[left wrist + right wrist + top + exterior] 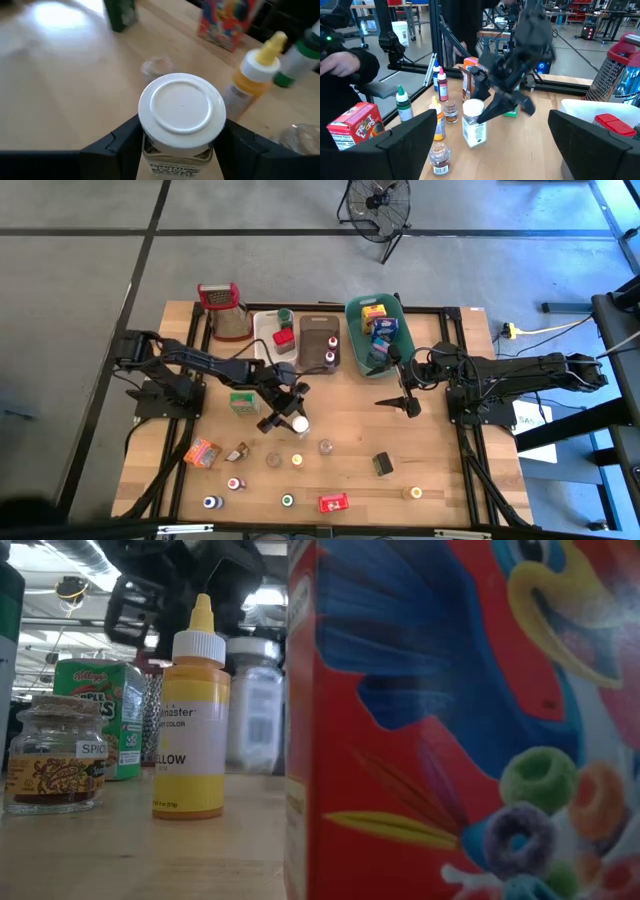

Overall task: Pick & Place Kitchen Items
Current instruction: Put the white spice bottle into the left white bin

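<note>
Fingers [125, 145] of my left gripper [283, 416] are closing on either side of a white-capped jar [181, 120], which I am seeing clamped between them in the left wrist view; the right wrist view is showing that jar tilted, with its base seemingly just off the wood, though I cannot tell for certain. My right gripper [398, 403] is hanging spread wide and holding nothing, near the teal bin [357, 311].

Around the jar I am counting one green cereal box [243, 402] just beside the left arm, one orange box [202, 451] nearer the front-left, and one red cereal box [334, 503] at the front edge; one dark box [383, 464] is lying apart toward the right. I am counting one yellow squeeze bottle [190, 715], standing upright beside one cork-topped spice jar [55, 753]; further small bottles and jars are dotting the front of the table [440, 450], too small to sort.

At the back I am seeing three bins: one white [262, 330], one brown [318, 325], one teal; one steel grater [226, 310] is standing to their left.
</note>
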